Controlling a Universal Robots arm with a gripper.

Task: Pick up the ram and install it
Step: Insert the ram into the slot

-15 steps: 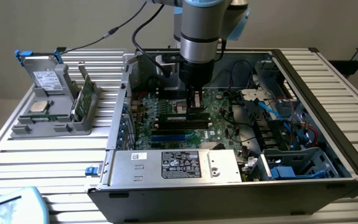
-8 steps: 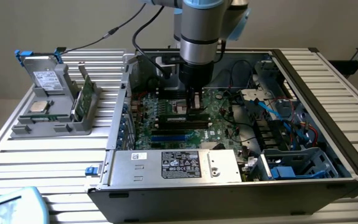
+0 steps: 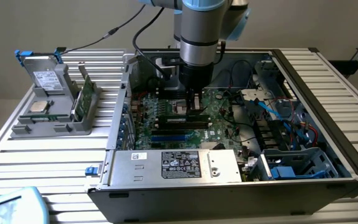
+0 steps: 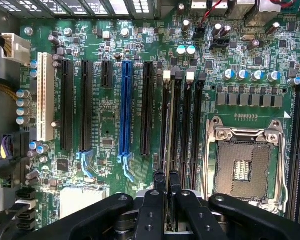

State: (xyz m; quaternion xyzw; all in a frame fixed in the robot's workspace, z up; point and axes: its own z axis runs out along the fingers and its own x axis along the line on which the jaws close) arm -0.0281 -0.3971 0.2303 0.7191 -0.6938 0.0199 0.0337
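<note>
Gripper point(image 4: 167, 178) is down inside the case point(image 3: 326, 105), low over the motherboard point(image 4: 106, 116). Its fingers point(image 4: 159, 186) are pinched nearly together on a thin pale edge that I read as the ram point(image 4: 168, 131), seen edge-on. So the gap is narrow and the stick is clamped in it, not loose. In the exterior view the gripper point(image 3: 195, 108) hangs straight down from the arm over the middle of the board, and the stick itself is hard to pick out there.

Key relation: the ram sits right between the fingers and runs away from them in a straight line. Its long axis is parallel to the black memory slot point(image 4: 176, 120) it lies over. It looks lined up with that slot and not the empty ones just beside it, on the socket side. I cannot tell whether it is touching the slot, partly seated or just above it. The white latch point(image 4: 166, 75) at the slot's far end is at the stick's tip.

The open CPU socket point(image 4: 242, 165) is near on one side, and the blue slot point(image 4: 125, 105) is well apart on the other.

Outside the case, at the exterior view's left, the grey tray point(image 3: 48, 128) holds a drive, a chip and an upright green board point(image 3: 86, 95) — possibly a second stick.
</note>
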